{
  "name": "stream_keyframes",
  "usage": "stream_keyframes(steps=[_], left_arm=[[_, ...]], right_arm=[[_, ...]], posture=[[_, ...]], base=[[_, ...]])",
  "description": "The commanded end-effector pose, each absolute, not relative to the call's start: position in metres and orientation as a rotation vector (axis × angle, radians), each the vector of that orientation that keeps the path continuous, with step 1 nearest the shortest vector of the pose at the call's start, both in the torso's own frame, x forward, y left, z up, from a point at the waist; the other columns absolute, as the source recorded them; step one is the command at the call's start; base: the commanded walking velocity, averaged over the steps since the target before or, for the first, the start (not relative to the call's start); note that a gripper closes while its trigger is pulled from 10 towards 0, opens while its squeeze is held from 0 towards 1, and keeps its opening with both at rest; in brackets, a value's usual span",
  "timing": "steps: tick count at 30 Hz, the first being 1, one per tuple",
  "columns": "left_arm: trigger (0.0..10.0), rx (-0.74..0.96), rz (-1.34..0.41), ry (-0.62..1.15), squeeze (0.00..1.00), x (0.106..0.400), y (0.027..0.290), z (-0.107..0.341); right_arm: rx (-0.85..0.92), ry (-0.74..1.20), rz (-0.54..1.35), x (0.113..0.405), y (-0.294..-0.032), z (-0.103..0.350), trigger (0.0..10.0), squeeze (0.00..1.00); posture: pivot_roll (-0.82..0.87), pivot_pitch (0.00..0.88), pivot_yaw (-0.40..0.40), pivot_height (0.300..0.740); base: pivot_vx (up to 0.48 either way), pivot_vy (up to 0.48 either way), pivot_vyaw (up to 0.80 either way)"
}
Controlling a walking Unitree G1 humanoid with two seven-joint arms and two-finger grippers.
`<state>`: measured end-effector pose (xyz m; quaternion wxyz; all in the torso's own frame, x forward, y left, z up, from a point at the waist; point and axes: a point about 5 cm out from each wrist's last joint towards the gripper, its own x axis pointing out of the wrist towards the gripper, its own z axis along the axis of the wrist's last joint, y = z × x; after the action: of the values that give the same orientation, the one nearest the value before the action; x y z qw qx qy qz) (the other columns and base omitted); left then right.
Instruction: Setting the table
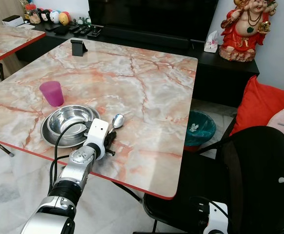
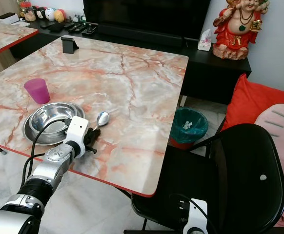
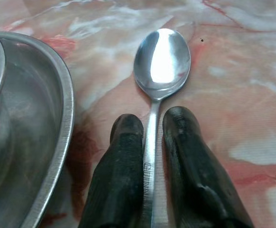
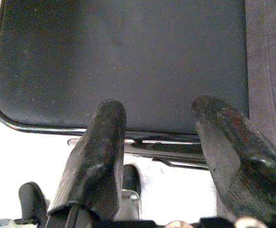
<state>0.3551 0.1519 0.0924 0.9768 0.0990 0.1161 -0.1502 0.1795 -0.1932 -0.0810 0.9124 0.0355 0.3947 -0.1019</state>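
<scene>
**Spoon between open fingers near table's front edge**

Currently the left gripper is open around one spoon's handle, flat on the marble table, just beside one steel bowl on one plate. One pink cup behind; open tabletop beyond. Right gripper spread above one black chair.

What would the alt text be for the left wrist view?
The left gripper is slightly open around the handle of a metal spoon lying on the marble table. The spoon's bowl points away, and a steel plate sits beside it.
</scene>
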Motion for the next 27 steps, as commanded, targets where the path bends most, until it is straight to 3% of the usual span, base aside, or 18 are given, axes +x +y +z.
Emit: stream_keyframes(steps=[1,27], left_arm=[[10.0,0.204,-0.302,0.238,0.00,0.3564,0.1509,0.0927],[10.0,0.167,-0.331,0.257,0.00,0.3553,0.1475,0.0925]], right_arm=[[0.075,0.836,-0.220,0.1750,-0.1951,-0.0833,10.0,0.00],[0.071,0.814,-0.215,0.1793,-0.1937,-0.0810,10.0,0.00]], posture=[[0.03,0.000,-0.043,0.740],[0.04,0.000,-0.046,0.740]], base=[[0.000,0.000,0.00],[0.000,0.000,0.00]])
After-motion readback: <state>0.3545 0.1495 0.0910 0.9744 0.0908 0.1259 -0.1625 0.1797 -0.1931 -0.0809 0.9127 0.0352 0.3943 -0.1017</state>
